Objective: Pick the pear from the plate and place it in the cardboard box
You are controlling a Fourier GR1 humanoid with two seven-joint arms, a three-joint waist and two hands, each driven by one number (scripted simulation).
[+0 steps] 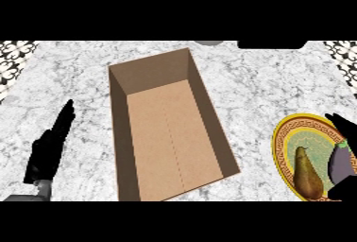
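Pear (307, 176) lying on plate (287, 142), right of box (167, 127), stem pointing away, brown, smooth, narrow at top and wide below. Right hand (346, 142) just beside pear, over plate's right part, black; fingers partly cut by edge, cannot tell if spread or curled. Left hand (49, 149) left of box, well apart, fingers straight, relaxed, pointing away. Box cardboard, long, top without lid. Plate round, yellow patterned rim. Counter (70, 75) grey-white marble.
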